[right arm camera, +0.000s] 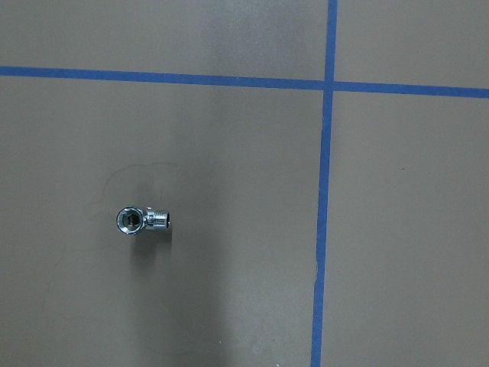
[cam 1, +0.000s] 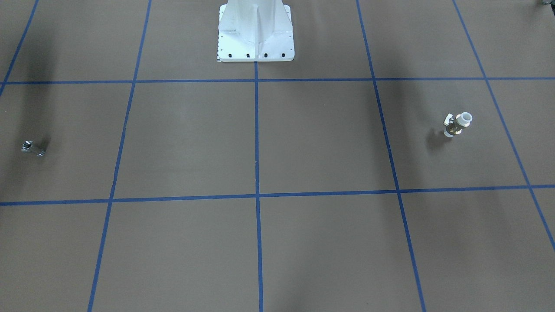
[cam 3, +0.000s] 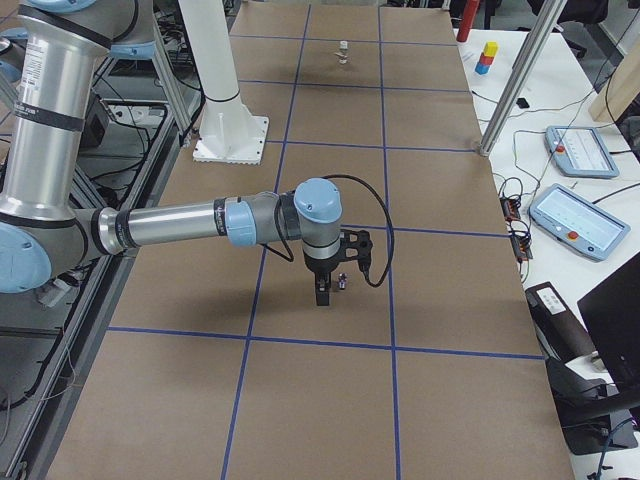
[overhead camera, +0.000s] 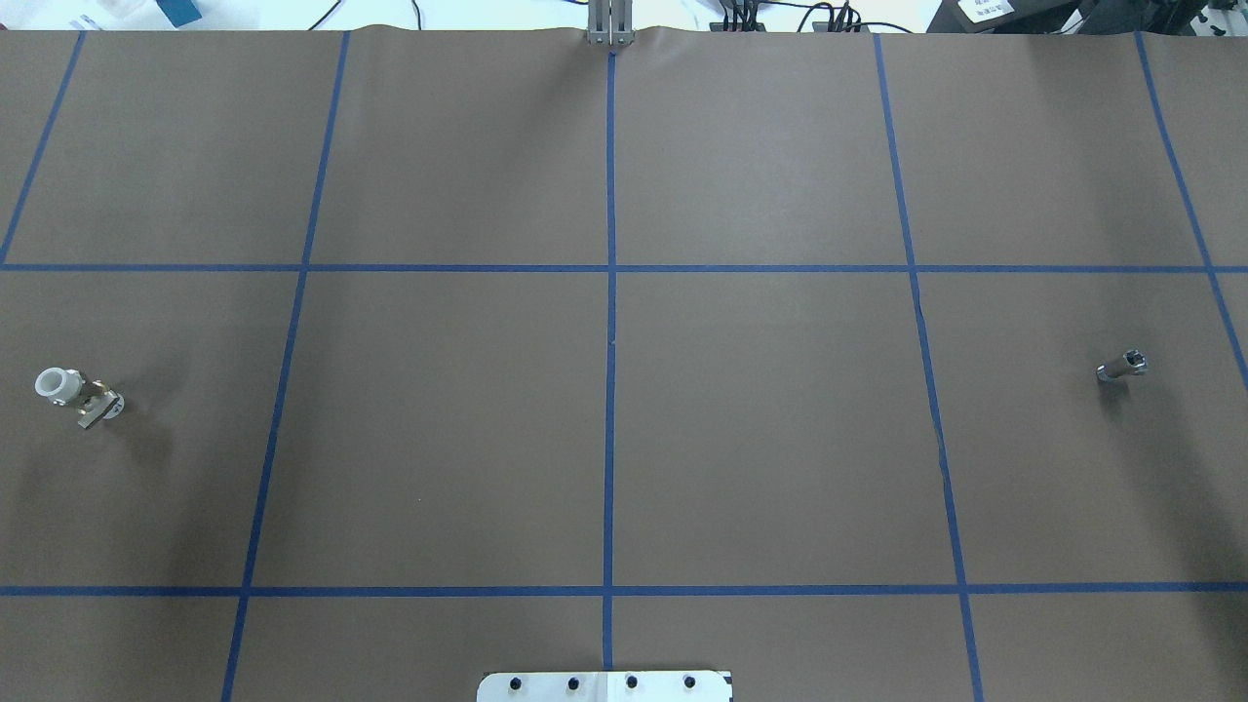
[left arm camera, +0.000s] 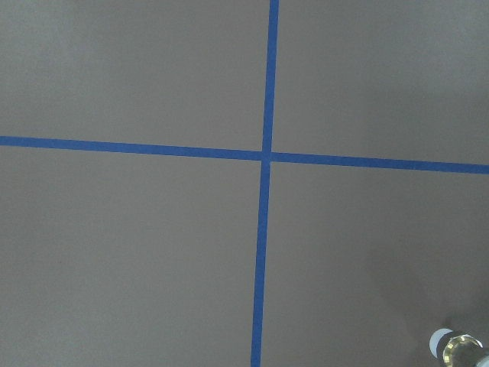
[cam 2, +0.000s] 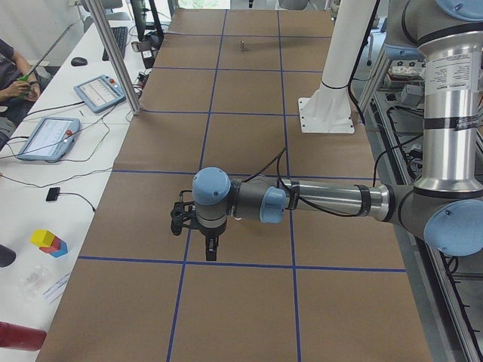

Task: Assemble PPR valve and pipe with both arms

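The pipe (cam 3: 342,283) lies just right of the right gripper (cam 3: 322,294). I cannot tell if it or the left gripper (cam 2: 211,247) is open.

Lit evenly from overhead, with soft, broad shadows across the table (cam 1: 329,143). Casts a faint shadow beside the PPR valve (cam 1: 457,125); glints off the pipe (right arm camera: 142,220).

Brown paper covers the counter (overhead camera: 760,439), marked into squares by blue tape lines (overhead camera: 610,390). A white bolted pedestal (cam 1: 256,34) stands at the top centre of the front-facing view. In the left side view, a white side counter (cam 2: 23,215) along the left edge carries two tablet-like pendants (cam 2: 47,138), a black mouse (cam 2: 79,61), and yellow, red and blue blocks (cam 2: 49,242). A person's arm (cam 2: 11,75) shows at the upper left.
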